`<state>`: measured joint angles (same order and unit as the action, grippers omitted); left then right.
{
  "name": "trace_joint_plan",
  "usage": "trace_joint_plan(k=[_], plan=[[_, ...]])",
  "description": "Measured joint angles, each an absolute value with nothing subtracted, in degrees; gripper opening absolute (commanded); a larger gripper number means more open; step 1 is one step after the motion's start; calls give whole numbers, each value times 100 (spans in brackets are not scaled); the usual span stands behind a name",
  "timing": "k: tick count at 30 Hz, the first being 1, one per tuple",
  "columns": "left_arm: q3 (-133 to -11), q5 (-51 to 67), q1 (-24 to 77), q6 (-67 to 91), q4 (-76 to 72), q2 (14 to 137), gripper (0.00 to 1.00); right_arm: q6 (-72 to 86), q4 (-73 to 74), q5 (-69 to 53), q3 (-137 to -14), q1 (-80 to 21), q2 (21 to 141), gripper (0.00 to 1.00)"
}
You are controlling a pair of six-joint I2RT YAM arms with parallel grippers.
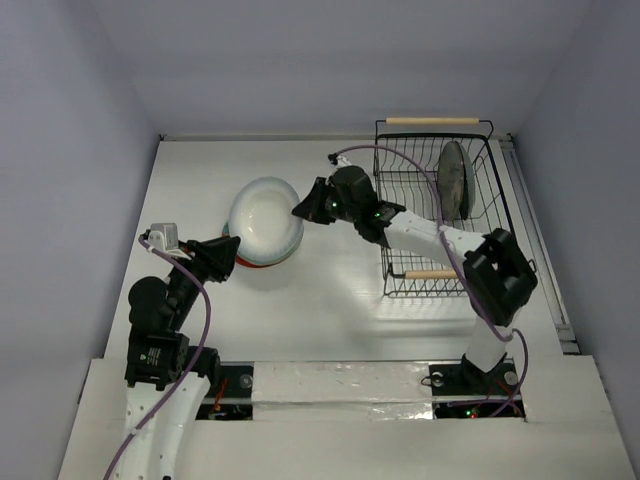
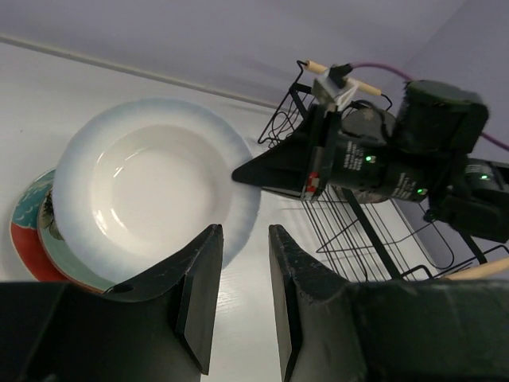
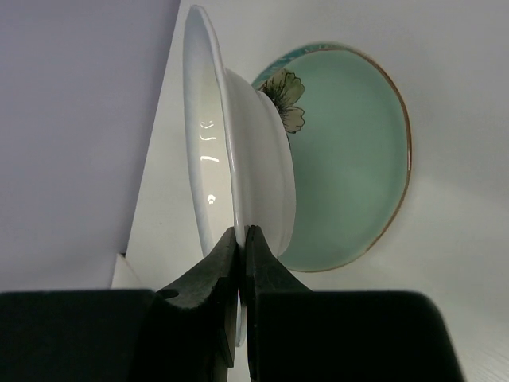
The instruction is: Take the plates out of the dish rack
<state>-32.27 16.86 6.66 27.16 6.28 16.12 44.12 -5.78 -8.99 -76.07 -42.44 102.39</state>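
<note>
My right gripper (image 1: 298, 210) is shut on the rim of a plain white plate (image 1: 265, 218), and its jaws pinch the thin edge (image 3: 241, 232). The white plate (image 3: 238, 159) lies over a green plate with a flower, stacked on a red and teal plate; I cannot tell whether the white one touches them. The red plate's edge (image 1: 243, 262) peeks out below the white one. A grey plate (image 1: 455, 178) stands upright in the black wire dish rack (image 1: 432, 121). My left gripper (image 1: 226, 254) is open at the plates' near-left edge, with nothing between its fingers (image 2: 242, 239).
The rack (image 2: 358, 231) stands at the back right, close to the right wall. The right arm (image 1: 430, 235) stretches from the rack's front across to the plates. Bare white table lies in front of the plates and the rack.
</note>
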Motion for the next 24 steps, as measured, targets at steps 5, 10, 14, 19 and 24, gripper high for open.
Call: trace_joint_plan(k=[5,10,14,19,24], plan=[[-3227,1688,666,2714,628,1623,27,5070,-1068,-943,-7590,-4257,10737,0],[-3227,1686,666,2716,628,1632,27,5446,-1422,-904,-7590,-4274,11089,0],[-3227,1686,666,2716,628,1632,27,5614,-1498,-891,-7590,-4281,11325,3],[-3227,1686,666,2716,628,1632,27,5867,-1747,-934,-7590,-4278,11616,11],[-3227,1686,666,2716,628,1632,27,5959,-2034,-928,-7489,-4298,11629,36]])
